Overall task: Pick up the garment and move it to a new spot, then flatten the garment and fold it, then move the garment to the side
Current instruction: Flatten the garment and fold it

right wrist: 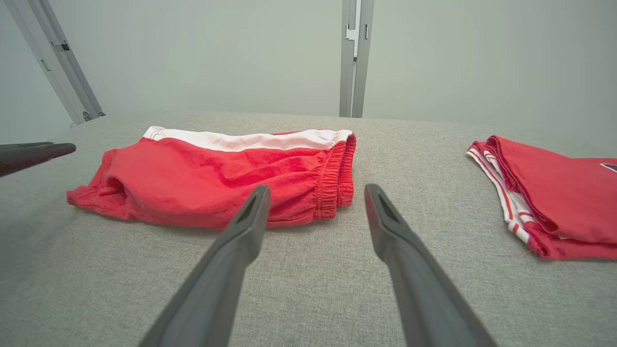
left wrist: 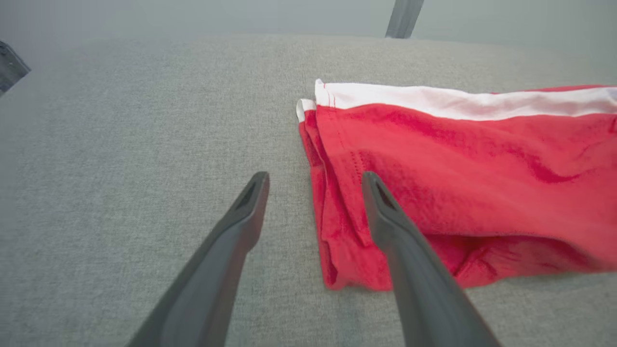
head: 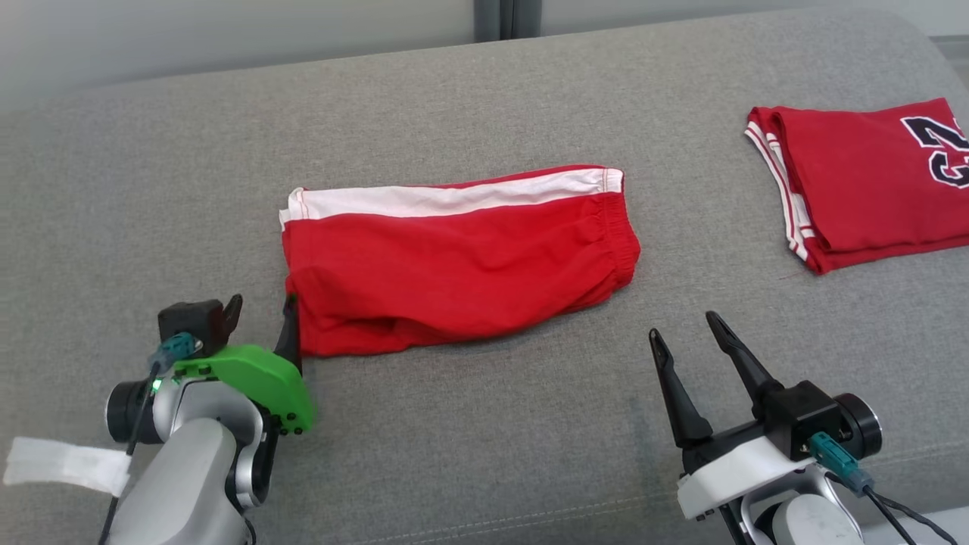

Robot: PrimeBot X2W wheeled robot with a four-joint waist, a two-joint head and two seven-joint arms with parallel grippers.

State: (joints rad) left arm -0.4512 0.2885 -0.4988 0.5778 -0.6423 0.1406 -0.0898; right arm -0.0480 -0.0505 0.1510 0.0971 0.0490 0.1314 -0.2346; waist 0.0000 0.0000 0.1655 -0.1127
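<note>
A: Grey cushion [head: 484, 98] throughout; folded red shorts [head: 454, 265] at frame centre, red jersey [head: 870, 182] upper right.
B: Left gripper [head: 262, 303] lower left, fingers apart at shorts' corner; right gripper [head: 683, 324] lower right, fingers apart, clear of cloth.

You get just one readable marking: on the folded red jersey [head: 855, 189] at the right, big dark numerals [head: 941, 151] outlined in white lie sideways, cut by the head view's edge; they look like 23, though you cannot see them whole.
</note>
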